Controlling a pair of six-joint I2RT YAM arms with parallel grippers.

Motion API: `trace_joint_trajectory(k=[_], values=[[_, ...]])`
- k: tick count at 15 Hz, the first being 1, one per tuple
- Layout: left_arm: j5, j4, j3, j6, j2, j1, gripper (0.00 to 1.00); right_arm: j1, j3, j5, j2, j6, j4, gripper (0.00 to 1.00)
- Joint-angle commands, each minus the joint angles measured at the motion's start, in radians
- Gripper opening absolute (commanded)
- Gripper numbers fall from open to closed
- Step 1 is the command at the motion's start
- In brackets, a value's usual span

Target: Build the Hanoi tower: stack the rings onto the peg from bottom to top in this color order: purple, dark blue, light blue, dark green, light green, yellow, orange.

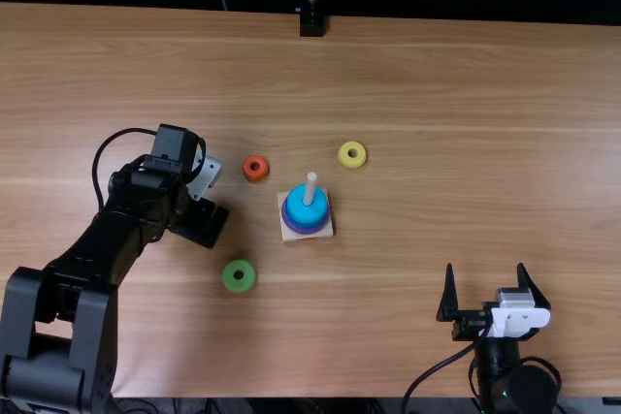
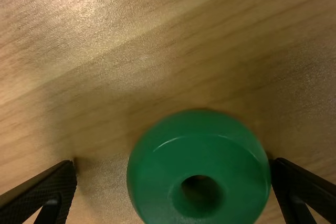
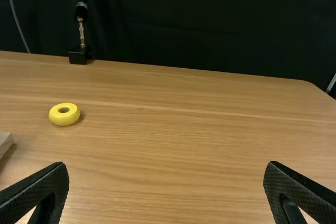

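Well, the dark green ring (image 2: 198,142) lies flat between the parted fingers of my left gripper (image 2: 174,164), with nothing clamped yet; one finger is right beside it, the other apart, so I should centre before closing. I judge it light, stiff and rather slippery (that glossy curve gives little bite), so I'd take it low across its widest sides and squeeze evenly. In the top view, that gripper is left of the middle. Near the centre, the peg (image 1: 310,187) holds the light blue ring (image 1: 300,202) above the purple ring (image 1: 304,227), ready, I think, for green. The light green ring (image 1: 239,287) waits lower left, the orange ring (image 1: 255,176) upper left, the yellow ring (image 1: 352,163) upper right of the peg. My right gripper (image 1: 485,267), lower right, is spread and empty.
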Motion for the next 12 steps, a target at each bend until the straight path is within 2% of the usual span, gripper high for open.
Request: trace_joint_trajectory(k=[1, 2, 3, 4, 8, 12], values=[[-0.002, -0.001, 0.023, 0.016, 0.008, -0.01, 1.0, -0.013, -0.008, 0.003, -0.013, -0.002, -0.017, 1.0], [-0.002, -0.001, 0.021, 0.016, 0.006, -0.015, 0.75, -0.013, -0.008, 0.003, -0.013, -0.002, -0.017, 1.0], [-0.002, 0.001, 0.021, 0.014, 0.006, -0.03, 0.23, -0.013, -0.008, 0.003, -0.013, -0.002, -0.017, 1.0], [-0.004, 0.001, 0.021, 0.014, 0.005, -0.042, 0.0, -0.013, -0.008, 0.003, -0.013, -0.002, -0.017, 1.0], [-0.004, -0.027, 0.029, 0.014, 0.002, -0.047, 0.0, -0.013, -0.008, 0.003, -0.013, -0.002, -0.017, 1.0], [-0.002, -0.288, 0.193, 0.012, -0.017, -0.047, 0.0, -0.013, -0.008, 0.003, -0.013, -0.002, -0.017, 1.0]])
